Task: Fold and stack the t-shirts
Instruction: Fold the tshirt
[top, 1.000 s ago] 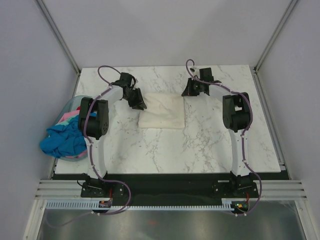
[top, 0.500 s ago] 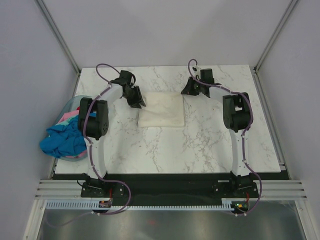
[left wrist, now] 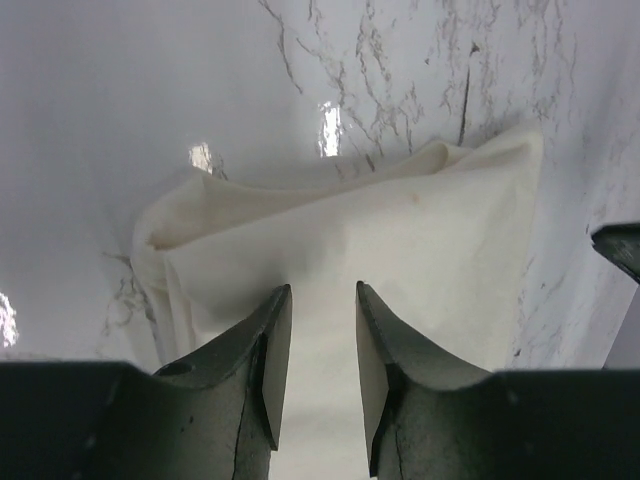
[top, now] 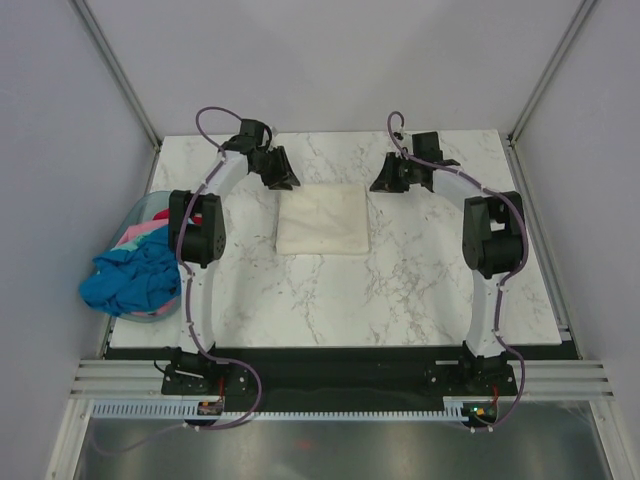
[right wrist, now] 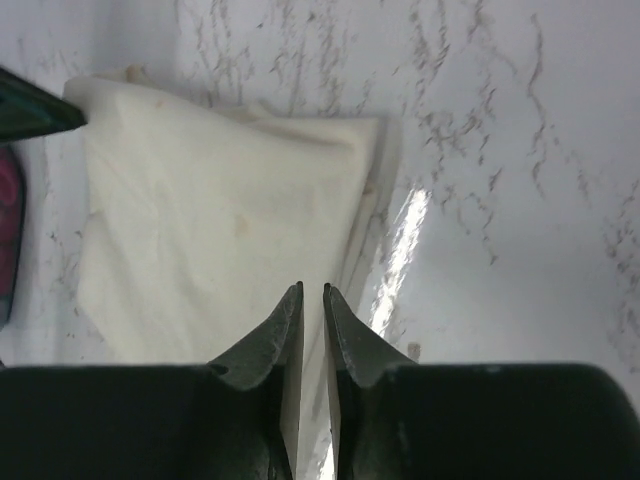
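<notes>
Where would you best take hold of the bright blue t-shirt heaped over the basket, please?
Probably pinch one raised fold on top of the bright blue t-shirt, coming straight down with the left tool, which is open. The shirt lies crumpled over the basket on that arm's side, so bunched ridges stand up and no flat edge shows clearly.

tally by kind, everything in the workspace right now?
folded cream t-shirt: 1
pale blue basket: 1
heap of unfolded t-shirts in the basket: 1 (shirt count unreadable)
tools: 2 (left tool, right tool)
Total: 5
</notes>
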Motion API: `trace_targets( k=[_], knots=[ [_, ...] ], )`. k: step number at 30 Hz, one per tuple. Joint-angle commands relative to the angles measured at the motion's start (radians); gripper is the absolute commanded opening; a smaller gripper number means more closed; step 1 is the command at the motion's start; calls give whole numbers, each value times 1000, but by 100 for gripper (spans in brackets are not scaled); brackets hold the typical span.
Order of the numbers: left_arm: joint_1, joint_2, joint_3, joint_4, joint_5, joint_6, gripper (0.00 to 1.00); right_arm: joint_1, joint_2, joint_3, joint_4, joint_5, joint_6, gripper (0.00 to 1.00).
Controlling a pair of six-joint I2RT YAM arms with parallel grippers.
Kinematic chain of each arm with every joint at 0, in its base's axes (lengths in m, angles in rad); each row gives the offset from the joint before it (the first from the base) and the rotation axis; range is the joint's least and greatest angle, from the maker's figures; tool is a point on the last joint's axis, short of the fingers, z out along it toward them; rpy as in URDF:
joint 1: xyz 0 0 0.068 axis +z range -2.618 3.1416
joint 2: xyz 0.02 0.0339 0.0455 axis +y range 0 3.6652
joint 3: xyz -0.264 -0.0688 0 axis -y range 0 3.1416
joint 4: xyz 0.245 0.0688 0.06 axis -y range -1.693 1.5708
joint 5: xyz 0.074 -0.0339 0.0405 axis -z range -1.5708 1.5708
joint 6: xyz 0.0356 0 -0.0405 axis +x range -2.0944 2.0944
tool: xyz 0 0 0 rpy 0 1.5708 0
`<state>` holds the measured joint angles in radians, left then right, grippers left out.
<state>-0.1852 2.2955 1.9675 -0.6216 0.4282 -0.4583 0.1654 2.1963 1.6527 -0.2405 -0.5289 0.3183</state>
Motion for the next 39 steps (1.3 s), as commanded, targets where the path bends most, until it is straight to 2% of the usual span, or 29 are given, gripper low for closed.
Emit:
trace_targets(
  k=[1,10,16,20,25,26,29,33,35,39],
  knots=[
    [7,91,102,-6,50,47,39,26,-140,-74,-3,-75,-2,20],
    [46,237,272,-4,119,29,40,88,-204,-347,76,-112,-8,24],
    [46,185,274,2,147,30,43,88,-198,-404,69,-51,-22,23],
    [47,66,220,0,158,43,45,94,-271,-403,53,-54,-8,24],
    [44,-109,18,-21,97,40,45,123,-355,-421,29,-52,18,26],
    [44,-160,-63,-23,81,37,44,141,-360,-426,29,-57,21,26],
    [41,-224,-229,-21,58,35,36,186,-365,-430,39,-62,27,27],
    [41,-297,-413,3,9,33,20,215,-314,-444,87,-66,47,28],
    [41,-323,-522,42,-12,23,15,218,-291,-459,110,-66,53,28],
    [41,-320,-617,63,-89,-9,11,217,-235,-475,109,-36,30,30]
  ],
)
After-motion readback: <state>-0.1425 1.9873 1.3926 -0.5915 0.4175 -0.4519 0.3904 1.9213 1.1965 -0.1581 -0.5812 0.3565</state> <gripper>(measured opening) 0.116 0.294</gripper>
